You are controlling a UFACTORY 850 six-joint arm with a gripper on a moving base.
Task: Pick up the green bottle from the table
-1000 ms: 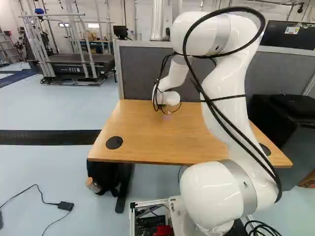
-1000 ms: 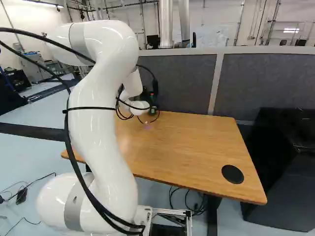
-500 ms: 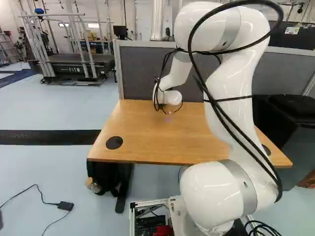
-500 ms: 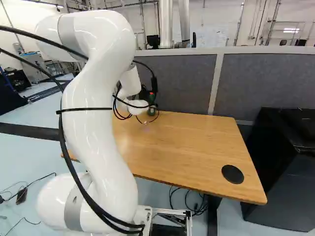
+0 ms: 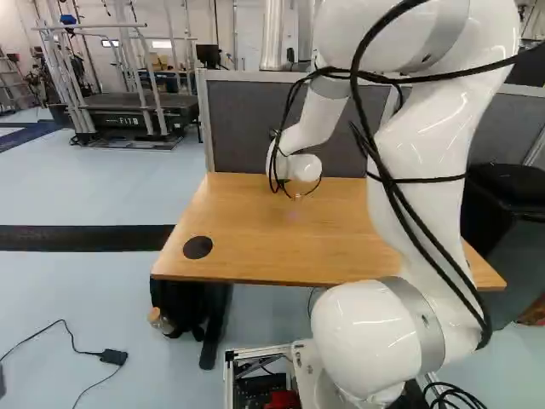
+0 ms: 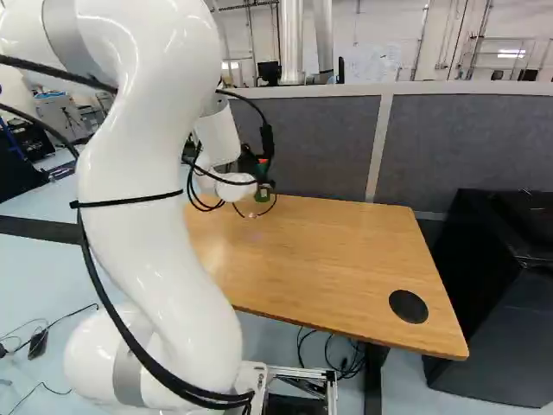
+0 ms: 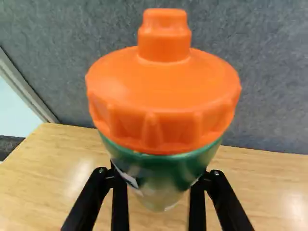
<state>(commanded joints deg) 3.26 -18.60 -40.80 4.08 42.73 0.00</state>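
At the far side of the table (image 6: 328, 251), my gripper (image 6: 249, 161) shows as a dark shape behind the arm's white wrist in the right base view. The green bottle (image 6: 262, 194) stands out beside that wrist, upright and partly covered by it and by cables. In the wrist view the gripper (image 7: 159, 178) is shut on the green bottle (image 7: 168, 168), one finger against each side below its big orange cap (image 7: 163, 96). Whether the bottle's foot touches the table I cannot tell. The left base view hides both bottle and fingers behind the wrist.
A grey partition (image 6: 458, 143) runs along the table's far edge. Black bins (image 6: 497, 294) stand to the table's right. On the floor left of the table lies a cable with a black adapter (image 5: 113, 357); a small bottle (image 5: 159, 320) is near the table leg.
The arm's upper part has swung back and to the right in the left base view. Its wrist has shifted slightly, and the green bottle has moved a little with it. The base has not moved.
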